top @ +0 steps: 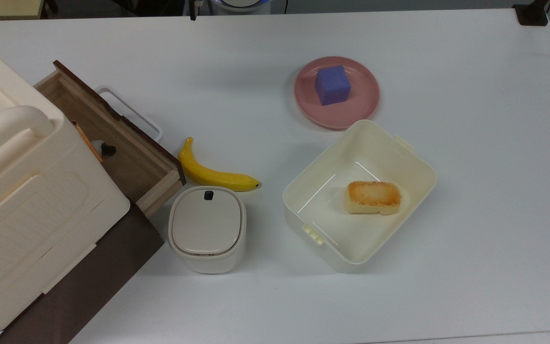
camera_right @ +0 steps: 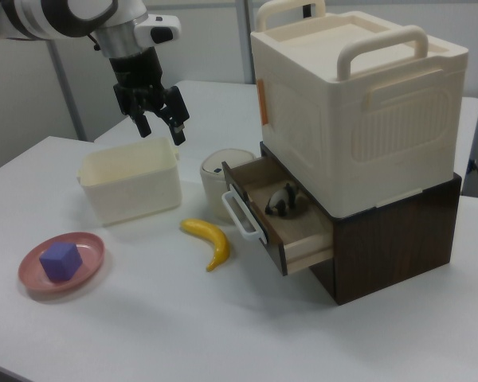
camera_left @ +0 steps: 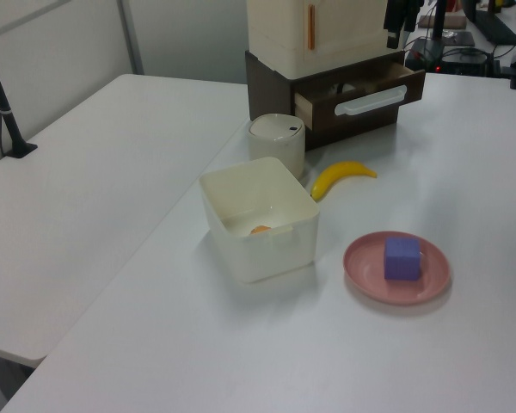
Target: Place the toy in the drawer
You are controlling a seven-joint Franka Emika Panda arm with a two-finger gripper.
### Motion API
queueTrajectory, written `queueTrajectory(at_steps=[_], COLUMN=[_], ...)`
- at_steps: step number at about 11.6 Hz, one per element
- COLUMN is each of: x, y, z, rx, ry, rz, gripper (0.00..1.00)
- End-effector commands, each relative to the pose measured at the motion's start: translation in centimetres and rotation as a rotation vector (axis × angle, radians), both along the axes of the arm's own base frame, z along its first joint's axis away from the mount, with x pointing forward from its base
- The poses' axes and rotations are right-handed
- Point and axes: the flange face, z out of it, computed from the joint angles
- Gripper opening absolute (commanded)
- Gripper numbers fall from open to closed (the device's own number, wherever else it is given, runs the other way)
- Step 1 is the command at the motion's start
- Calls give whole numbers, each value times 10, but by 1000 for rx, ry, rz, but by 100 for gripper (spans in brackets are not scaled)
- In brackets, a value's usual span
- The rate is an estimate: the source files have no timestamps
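The toy (camera_right: pixel 283 200), a tiny black and white figure, lies inside the open drawer (camera_right: pixel 299 239) under the big cream case; in the top view the toy (top: pixel 105 149) sits at the drawer's inner end. The drawer (top: pixel 127 155) has a dark brown front and a white loop handle (camera_right: pixel 243 213). In the left view the drawer (camera_left: pixel 361 97) is pulled out with its handle facing front. My gripper (camera_right: pixel 160 127) hangs high near the table edge on the plate's side, far from the drawer, open with nothing between its fingers.
A yellow banana (top: pixel 213 175) lies in front of the drawer. A lidded cream canister (top: pixel 206 228) stands beside it. The cream open box (top: pixel 413 157) holds a piece of bread (top: pixel 373 197). A purple cube (top: pixel 332 85) rests on a pink plate (top: pixel 365 107). A large cream case (camera_right: pixel 358 103) tops the dark cabinet.
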Motion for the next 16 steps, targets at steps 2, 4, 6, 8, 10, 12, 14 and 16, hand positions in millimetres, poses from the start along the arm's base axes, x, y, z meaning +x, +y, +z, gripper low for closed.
queueTrajectory(at_steps=[2, 4, 6, 8, 10, 12, 14, 16], x=[-6, -6, -6, -7, -7, -7, -9, -7], y=[4, 7, 7, 5, 5, 4, 0, 1], z=[1, 0, 0, 1, 1, 1, 2, 4], rx=[1, 2, 2, 2, 2, -3, 0, 0], ry=[15, 18, 23, 21, 21, 22, 31, 23], rz=[-20, -14, -14, -17, -15, -17, -24, -26], gripper=[100, 100, 100, 100, 100, 100, 100, 100])
